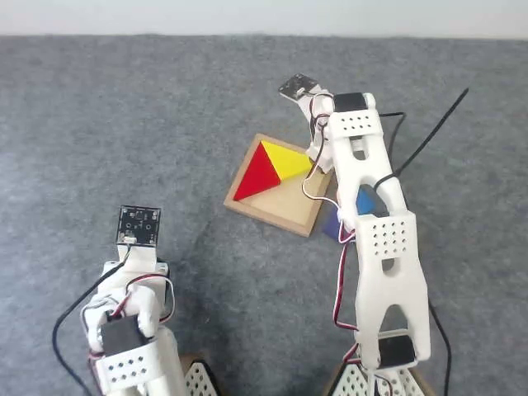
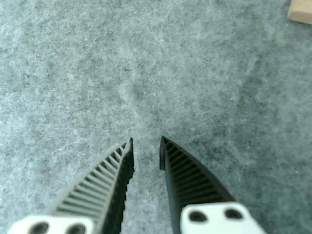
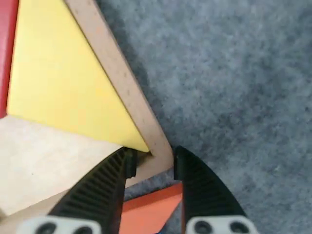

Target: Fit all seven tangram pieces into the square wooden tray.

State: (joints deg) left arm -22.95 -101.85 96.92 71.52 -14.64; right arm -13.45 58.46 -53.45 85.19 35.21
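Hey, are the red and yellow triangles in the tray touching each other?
Touching. In the high view the red triangle and the yellow triangle share one long edge inside the tray, with no bare wood between them.

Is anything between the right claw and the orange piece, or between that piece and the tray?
Nothing visible does. The orange piece lies on the carpet just outside the tray corner, right below the right claw, whose jaws are open. Only the tray's rim separates it from the bare wood inside.
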